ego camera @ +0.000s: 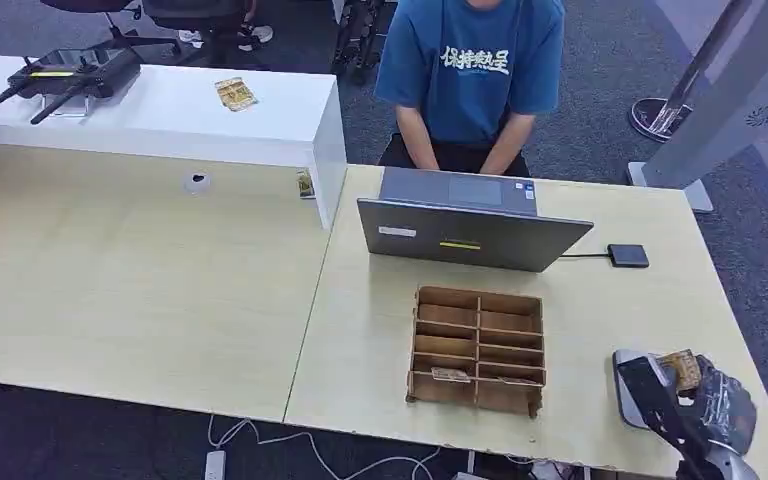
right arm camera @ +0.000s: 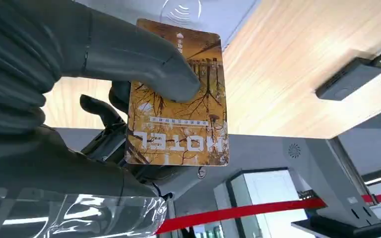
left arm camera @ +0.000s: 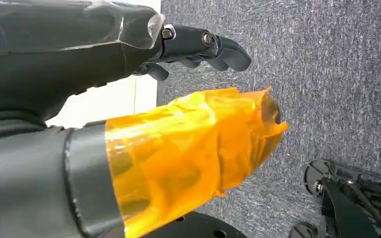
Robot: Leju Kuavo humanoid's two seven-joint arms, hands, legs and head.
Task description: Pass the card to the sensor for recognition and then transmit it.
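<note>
While you look through the right wrist camera, you see the right hand gripping the card: the thick grey thumb presses on the card's printed face and the darker fingers sit behind it. That face is golden-brown with a tree pattern and the word HOTEL, which reads upside down in that view. A grey surface with a wireless symbol lies just past the card's far edge; you cannot tell whether they touch.

From the head camera, your right hand sits low at the near right corner of the table, over a grey pad, with the card tilted in its grasp. The small black box lies farther back on the table, well apart from the hand, cabled toward the laptop. A wooden divided box stands between the laptop and the table's near edge, and a person in a blue shirt sits behind the laptop.

Your left hand hangs over grey carpet, its dark fingers open with nothing in them, its thumb wrapped in orange film.
</note>
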